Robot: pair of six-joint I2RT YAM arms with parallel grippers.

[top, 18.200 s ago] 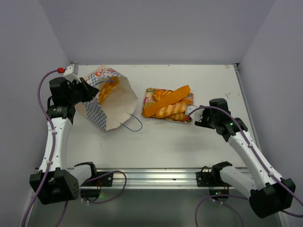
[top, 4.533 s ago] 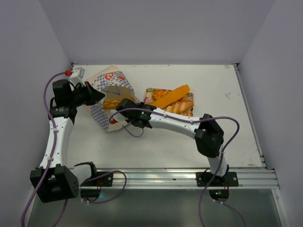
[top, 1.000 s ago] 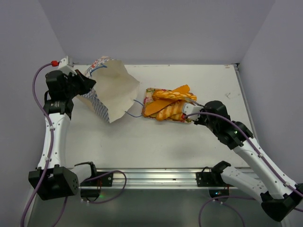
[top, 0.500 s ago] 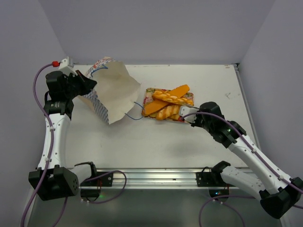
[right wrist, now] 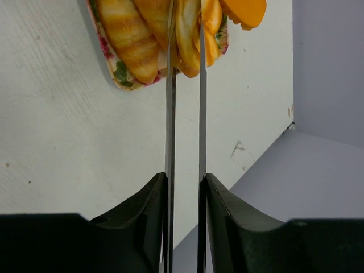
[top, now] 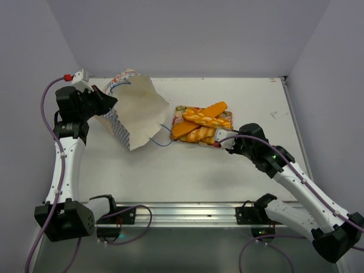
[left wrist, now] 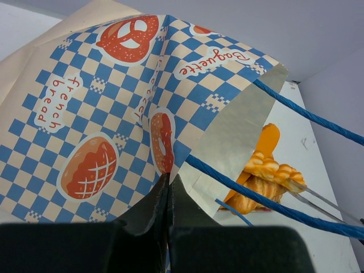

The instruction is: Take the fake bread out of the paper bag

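Note:
The paper bag [top: 136, 111] lies tilted at the back left, and its checkered side fills the left wrist view [left wrist: 114, 102]. My left gripper [top: 108, 102] is shut on the bag's mouth edge [left wrist: 169, 182]. No bread shows inside the mouth. The fake bread is piled on the floral tray [top: 178, 110]: a flat orange stick [top: 215, 107] and a pale braided loaf [top: 207, 119] lie on top. My right gripper [top: 223, 141] has thin metal blades set a narrow gap apart [right wrist: 186, 142]. They are opening at the braided loaf's [right wrist: 187, 40] near end over the tray [right wrist: 116, 77].
A blue cord handle [top: 162, 140] trails from the bag toward the tray's left side. Side walls stand close on the left and right, and the arm bases and a metal rail run along the near edge.
In the last second the braided loaf came down onto the pile on the tray. My right gripper shifted slightly to the left. The bag and left gripper stayed put.

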